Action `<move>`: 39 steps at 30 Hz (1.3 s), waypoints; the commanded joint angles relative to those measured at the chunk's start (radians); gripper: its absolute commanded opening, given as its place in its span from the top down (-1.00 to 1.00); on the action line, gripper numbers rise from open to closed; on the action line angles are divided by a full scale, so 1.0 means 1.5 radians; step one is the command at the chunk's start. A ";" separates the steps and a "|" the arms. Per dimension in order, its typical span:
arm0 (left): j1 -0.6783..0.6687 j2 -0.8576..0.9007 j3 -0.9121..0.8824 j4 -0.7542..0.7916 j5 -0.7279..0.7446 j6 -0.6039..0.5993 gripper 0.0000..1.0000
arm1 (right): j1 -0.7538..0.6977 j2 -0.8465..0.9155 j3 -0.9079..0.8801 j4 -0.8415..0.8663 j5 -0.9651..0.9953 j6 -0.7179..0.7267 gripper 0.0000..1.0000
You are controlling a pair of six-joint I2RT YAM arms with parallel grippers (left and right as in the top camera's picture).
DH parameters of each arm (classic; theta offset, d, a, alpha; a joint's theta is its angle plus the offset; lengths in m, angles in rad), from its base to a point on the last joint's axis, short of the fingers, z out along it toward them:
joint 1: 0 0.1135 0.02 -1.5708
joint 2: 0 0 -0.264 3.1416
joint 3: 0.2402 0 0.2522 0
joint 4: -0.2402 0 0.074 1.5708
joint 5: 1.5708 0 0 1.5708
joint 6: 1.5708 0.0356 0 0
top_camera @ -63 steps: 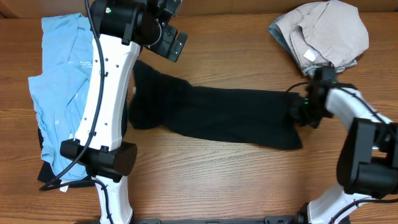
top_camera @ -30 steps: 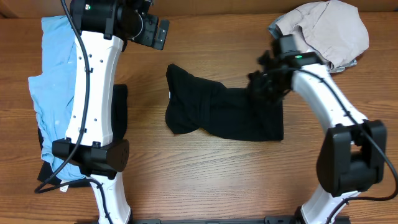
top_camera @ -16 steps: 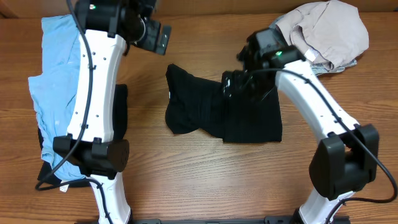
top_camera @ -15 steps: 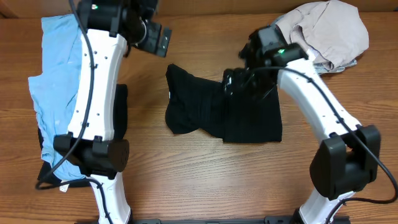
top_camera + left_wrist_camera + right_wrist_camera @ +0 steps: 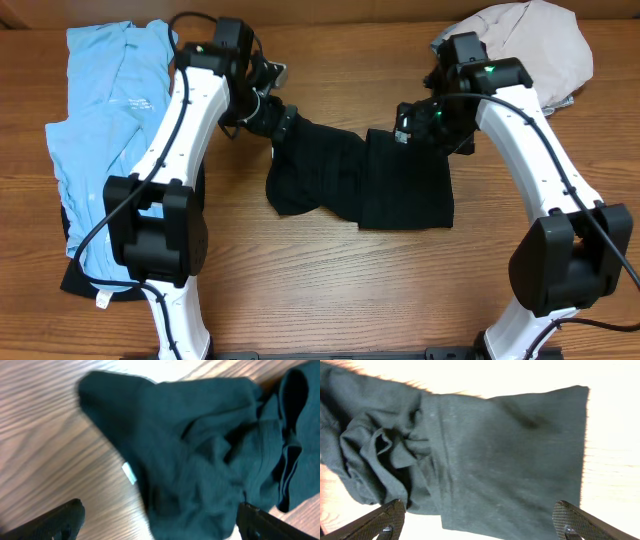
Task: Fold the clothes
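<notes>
The black shirt (image 5: 335,180) lies bunched in the middle of the table, its right part folded over into a flat panel (image 5: 408,195). My left gripper (image 5: 278,122) hangs open over the shirt's upper left corner. In the left wrist view the shirt (image 5: 200,445) fills the space between the spread fingers (image 5: 55,520), and its small white label (image 5: 129,472) shows. My right gripper (image 5: 410,128) is open above the upper edge of the folded panel. The right wrist view has the shirt (image 5: 495,455) below wide-apart fingers (image 5: 580,522) that hold nothing.
A light blue shirt (image 5: 100,130) is spread along the left side, with another black piece (image 5: 192,185) sticking out beneath it. A beige bundle (image 5: 525,50) sits at the back right. Bare wood (image 5: 350,290) runs along the front.
My right gripper carried the shirt's right end leftward, folding it over, then opened and let go. My left arm came down to just above the shirt's upper left corner.
</notes>
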 commanded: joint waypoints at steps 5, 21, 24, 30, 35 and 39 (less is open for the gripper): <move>-0.004 0.004 -0.115 0.093 0.083 0.029 -1.00 | -0.006 -0.016 0.009 -0.001 0.010 -0.002 -0.96; -0.012 0.004 -0.267 0.214 0.040 0.010 -1.00 | -0.006 -0.016 0.009 -0.003 0.010 -0.002 -0.98; -0.014 0.004 -0.287 0.247 0.037 -0.009 -0.96 | -0.006 -0.016 0.009 -0.002 0.010 -0.002 -0.98; -0.027 0.004 -0.312 0.299 0.037 -0.080 0.09 | -0.006 -0.016 0.009 -0.002 0.010 -0.002 -0.95; -0.029 0.004 -0.312 0.299 0.026 -0.100 0.92 | -0.006 -0.016 0.009 0.001 0.010 -0.002 -0.91; -0.009 0.003 -0.294 0.271 -0.053 -0.124 0.92 | -0.006 -0.016 0.009 0.002 0.010 -0.002 -0.83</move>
